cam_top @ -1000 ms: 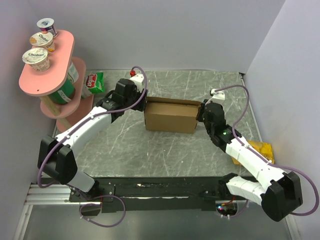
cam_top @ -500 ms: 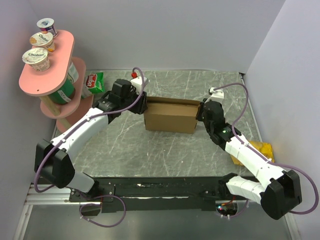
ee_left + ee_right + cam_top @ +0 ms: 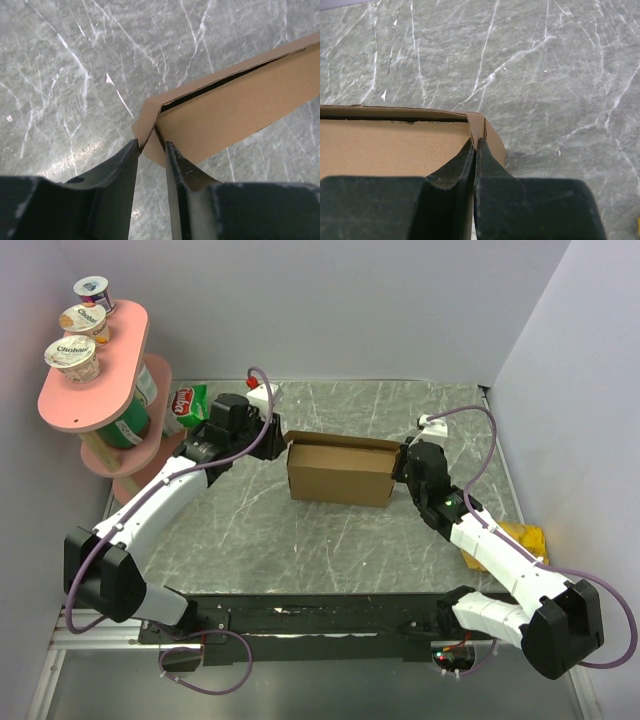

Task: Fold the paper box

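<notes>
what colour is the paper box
The paper box is plain brown, clearest in the top external view.

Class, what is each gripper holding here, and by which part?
The right gripper pinches the paper box by its right-end corner flap; the left gripper is closing on the opposite corner.

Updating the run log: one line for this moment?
paper box: partly folded | left gripper: closing on left corner | right gripper: shut on right corner

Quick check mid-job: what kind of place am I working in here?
Probably a robot test cell, not a home: plain walls close in a marble-look table, yogurt cups sit on a pink stand like props, and a cardboard box lies mid-table.
</notes>
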`<state>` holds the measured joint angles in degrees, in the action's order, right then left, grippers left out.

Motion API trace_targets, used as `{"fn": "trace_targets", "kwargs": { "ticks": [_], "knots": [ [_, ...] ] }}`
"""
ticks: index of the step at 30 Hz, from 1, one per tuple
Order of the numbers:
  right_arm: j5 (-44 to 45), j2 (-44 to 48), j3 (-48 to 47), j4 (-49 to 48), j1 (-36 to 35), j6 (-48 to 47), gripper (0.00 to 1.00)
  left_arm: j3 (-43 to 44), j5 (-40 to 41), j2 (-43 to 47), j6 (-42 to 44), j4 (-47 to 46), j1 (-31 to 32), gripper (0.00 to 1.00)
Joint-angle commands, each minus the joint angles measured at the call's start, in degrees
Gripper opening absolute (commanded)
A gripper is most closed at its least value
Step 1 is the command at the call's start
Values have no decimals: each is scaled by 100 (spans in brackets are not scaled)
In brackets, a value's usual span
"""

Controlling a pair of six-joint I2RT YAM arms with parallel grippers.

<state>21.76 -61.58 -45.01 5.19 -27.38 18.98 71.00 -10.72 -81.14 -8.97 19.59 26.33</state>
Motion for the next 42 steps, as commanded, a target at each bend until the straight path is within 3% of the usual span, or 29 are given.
{"fn": "trace_targets", "kwargs": {
  "ticks": [1, 14, 18, 22, 25, 33, 38, 39, 40, 42],
  "knots": [
    [-269, -144, -60, 571, -49, 44, 0, -43, -176, 248, -175, -360, -22, 29],
    [-304, -196, -69, 562, -49, 62, 0, 124, -361, 55, -386, -316, -22, 2],
    [-269, -196, -43, 562, -57, 53, 0, 370, -255, -50, -465, -88, -31, 1],
    [-277, -214, -42, 562, -57, 44, 0, 310, -317, -51, -421, -105, -40, 30],
    [-304, -205, -34, 527, -49, 53, 0, 282, -290, -94, -351, -96, -40, 38],
    [-357, -170, -16, 492, -48, 35, 0, 414, -220, -331, -228, -131, -40, 35],
    [-409, -109, 28, 448, -49, 35, 0, 502, -167, -499, -157, -61, -40, 26],
    [-401, -117, 28, 448, -40, 44, 0, 494, -167, -490, -166, -87, -40, 23],
    [-400, -117, 45, 448, -48, 27, 0, 467, -176, -473, -210, -140, -40, 12],
    [-365, -143, 45, 456, -57, 27, 0, 476, -124, -411, -280, -140, -40, 7]
  ]
}}
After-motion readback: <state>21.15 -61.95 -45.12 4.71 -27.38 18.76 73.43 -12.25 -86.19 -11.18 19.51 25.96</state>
